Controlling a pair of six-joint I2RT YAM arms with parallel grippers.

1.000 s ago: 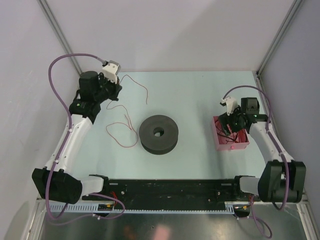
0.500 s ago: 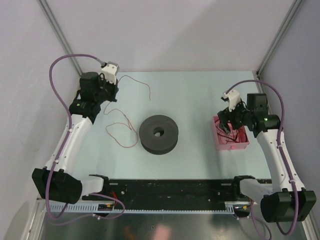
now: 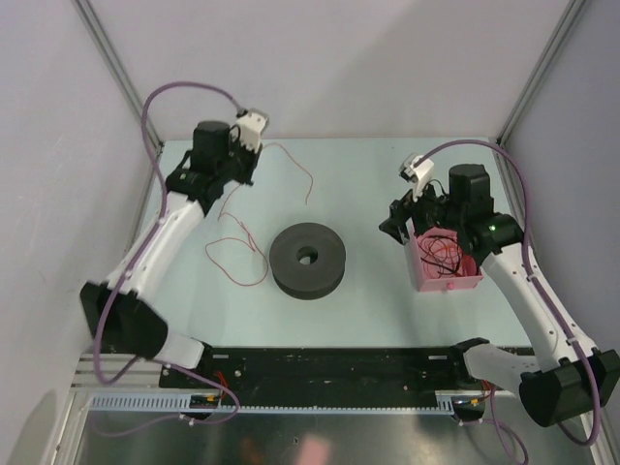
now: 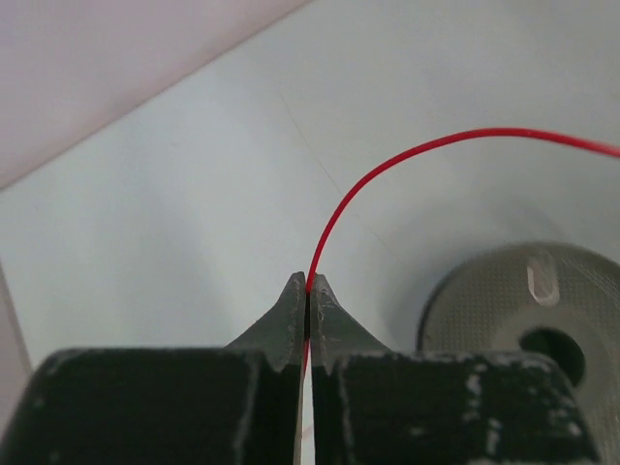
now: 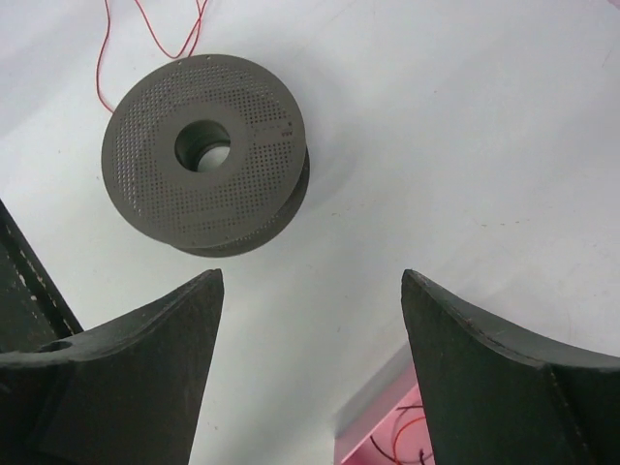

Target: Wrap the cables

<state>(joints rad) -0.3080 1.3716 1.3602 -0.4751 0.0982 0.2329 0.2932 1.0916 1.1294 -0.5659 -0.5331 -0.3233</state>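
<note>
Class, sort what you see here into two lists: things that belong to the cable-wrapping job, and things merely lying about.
Belongs to the job:
- red cable, pinched in the shut left tool
- black spool
- pink box holding tangled wires
- right tool, open

Just there:
- table
- purple arm leads

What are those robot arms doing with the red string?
The left gripper is pinched shut on a thin red cable near the far left of the table. The black spool sits in the middle, no cable wound on it that I can see. The right gripper hangs open beside the pink bin of more cables.
</note>
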